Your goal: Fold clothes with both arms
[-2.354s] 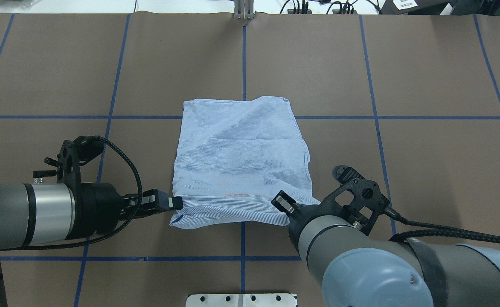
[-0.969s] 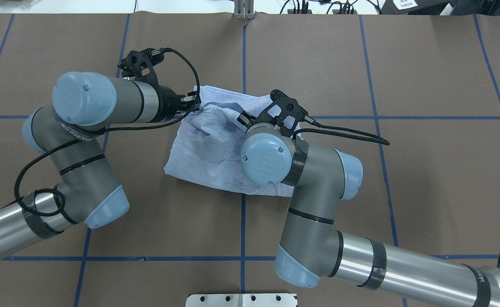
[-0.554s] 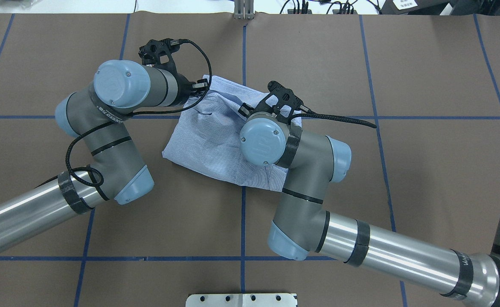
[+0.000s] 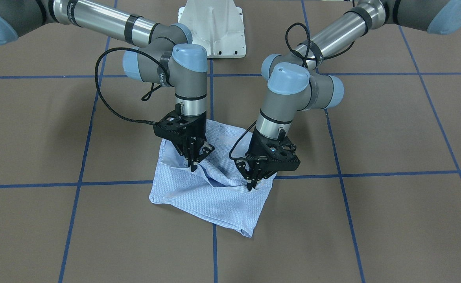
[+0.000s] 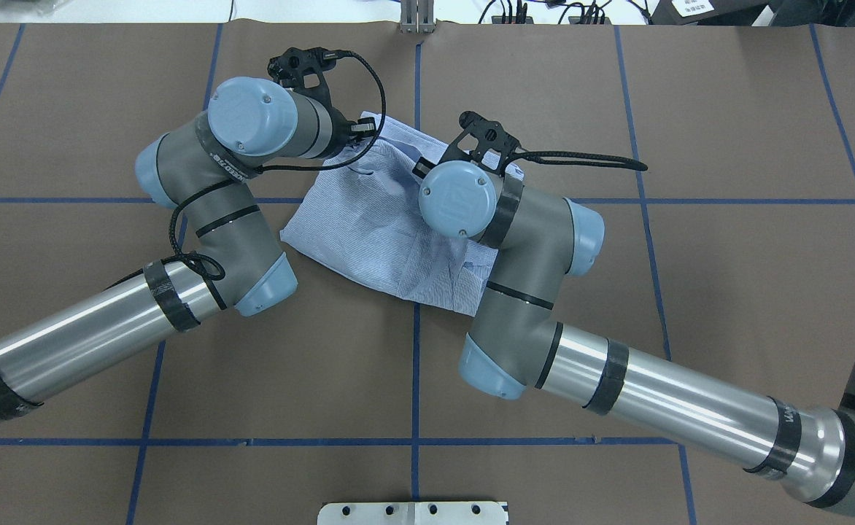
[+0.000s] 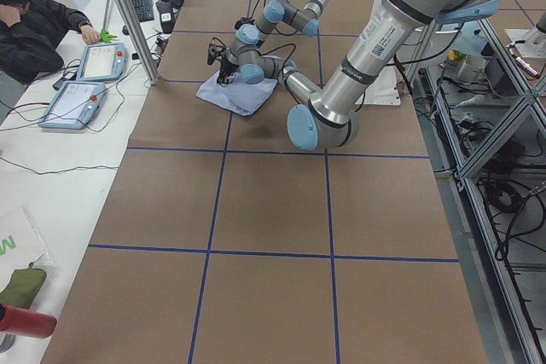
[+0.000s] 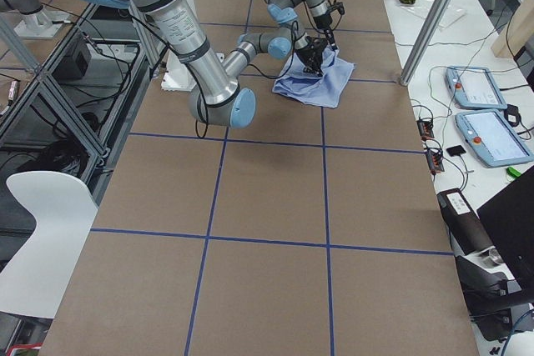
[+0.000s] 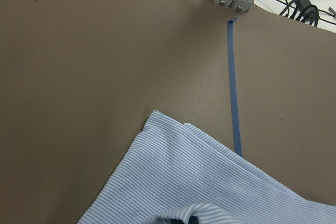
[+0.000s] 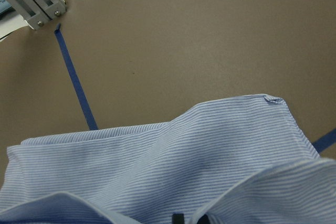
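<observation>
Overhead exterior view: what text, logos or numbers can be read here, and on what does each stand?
"UR": faint embossed logo on the right arm's blue joint cap.
White lettering on the left arm: too blurred to read.
White label beyond the table's far edge: too small to read.
Shirt: no text.

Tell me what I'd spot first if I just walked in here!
A pale blue striped shirt lies bunched up in the middle of the brown table with its blue grid lines. Right above it, the left gripper and the right gripper point down side by side, each pinching a fold of the cloth.
</observation>
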`<state>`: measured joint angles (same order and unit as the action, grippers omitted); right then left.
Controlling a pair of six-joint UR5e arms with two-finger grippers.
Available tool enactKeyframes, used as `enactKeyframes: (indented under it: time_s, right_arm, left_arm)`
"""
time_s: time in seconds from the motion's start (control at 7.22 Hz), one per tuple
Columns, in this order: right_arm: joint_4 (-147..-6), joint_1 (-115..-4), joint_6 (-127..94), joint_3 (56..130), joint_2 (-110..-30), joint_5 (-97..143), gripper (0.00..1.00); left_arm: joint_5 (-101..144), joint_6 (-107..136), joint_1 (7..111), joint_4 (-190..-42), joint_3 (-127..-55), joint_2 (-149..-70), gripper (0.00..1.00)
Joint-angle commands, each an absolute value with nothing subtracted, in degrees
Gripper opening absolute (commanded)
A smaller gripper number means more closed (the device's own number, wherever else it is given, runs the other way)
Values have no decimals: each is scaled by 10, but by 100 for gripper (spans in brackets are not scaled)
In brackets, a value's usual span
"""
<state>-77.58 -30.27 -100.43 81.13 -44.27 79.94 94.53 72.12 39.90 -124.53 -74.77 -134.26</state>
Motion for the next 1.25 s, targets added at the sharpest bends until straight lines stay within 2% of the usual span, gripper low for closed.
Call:
enactKeyframes:
  time_s: [0.0, 0.42, 0.55, 0.69, 0.97, 1.11]
  right_arm:
    - [-783, -357, -936, 810, -424, 900, 100]
    - [-861, -471, -763, 831, -417, 1085, 100]
    - [-896, -495, -708, 873, -443, 1111, 100]
    - [-954, -526, -624, 933, -479, 1136, 100]
    - [-1091, -636, -377, 1037, -558, 1208, 100]
    - [-1126, -701, -240, 1055, -600, 1223, 100]
  left_arm:
    - [951, 628, 417, -1244, -734, -1346, 99]
    - [1097, 537, 477, -1205, -764, -1340, 100]
    - [1098, 494, 489, -1143, -833, -1307, 100]
    - [1098, 438, 500, -1071, -932, -1256, 100]
    - [1098, 298, 545, -933, -1111, -1166, 100]
    - [1098, 216, 587, -859, -1178, -1126, 100]
